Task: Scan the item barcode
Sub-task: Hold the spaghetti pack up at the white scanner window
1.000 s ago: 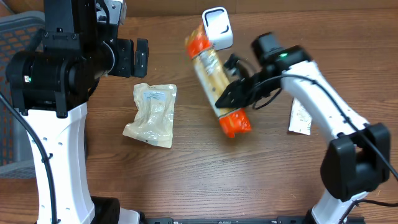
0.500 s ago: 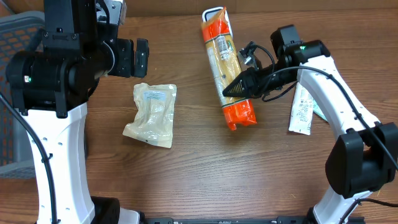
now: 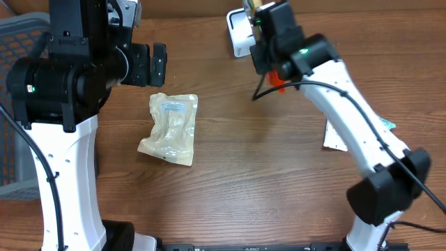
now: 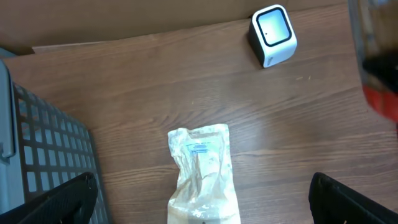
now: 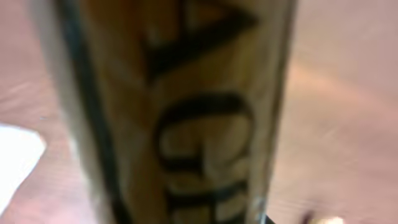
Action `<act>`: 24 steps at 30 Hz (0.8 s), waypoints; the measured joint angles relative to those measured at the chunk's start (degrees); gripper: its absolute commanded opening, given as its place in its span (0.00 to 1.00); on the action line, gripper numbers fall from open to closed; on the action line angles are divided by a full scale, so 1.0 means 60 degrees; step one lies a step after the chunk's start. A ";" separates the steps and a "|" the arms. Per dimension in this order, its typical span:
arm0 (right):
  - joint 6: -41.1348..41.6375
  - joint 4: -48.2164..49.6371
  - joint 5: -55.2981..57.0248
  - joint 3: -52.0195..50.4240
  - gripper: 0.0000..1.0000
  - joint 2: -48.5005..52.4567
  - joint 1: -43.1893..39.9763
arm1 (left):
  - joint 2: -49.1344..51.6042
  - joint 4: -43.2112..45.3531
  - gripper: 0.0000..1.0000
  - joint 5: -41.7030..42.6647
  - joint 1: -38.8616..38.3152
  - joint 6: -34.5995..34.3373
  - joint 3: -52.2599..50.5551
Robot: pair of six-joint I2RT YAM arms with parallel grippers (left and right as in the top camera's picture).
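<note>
Item: long yellow-and-orange plastic packet [image 5: 186, 112], lettered in black, is clamped in the narrowly closed right gripper [image 3: 270, 31] and held just right of the white box-shaped scanner [image 3: 239, 35]; from overhead its orange end and part of its yellow length are seen past the arm. The left gripper [image 3: 157, 63] is spread wide and empty, well left of the scanner. Also listed: cream crinkled plastic pouch [image 3: 169, 129], nearer than the scanner and to its left; white flat sachet [image 3: 336, 132], well to its right; grey mesh basket [image 3: 17, 42], far left.
</note>
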 measured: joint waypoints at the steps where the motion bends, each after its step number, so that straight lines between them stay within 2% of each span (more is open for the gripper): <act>1: -0.0295 0.0470 0.0594 -0.0004 0.04 0.0219 0.0047 | 0.0000 0.0004 1.00 0.0000 0.0000 0.0000 0.0000; 7: -0.2448 0.3228 0.3111 -0.0036 0.04 0.1953 -0.0051 | 0.0000 0.0007 1.00 0.0000 0.0000 0.0000 0.0000; 15: -0.5260 0.6178 0.5071 -0.0109 0.04 0.3967 -0.0127 | 0.0000 0.0007 0.99 0.0000 0.0000 0.0000 0.0000; 24: -0.7162 0.8134 0.6670 -0.0109 0.04 0.5253 -0.0135 | 0.0000 0.0007 1.00 0.0000 0.0000 0.0000 0.0000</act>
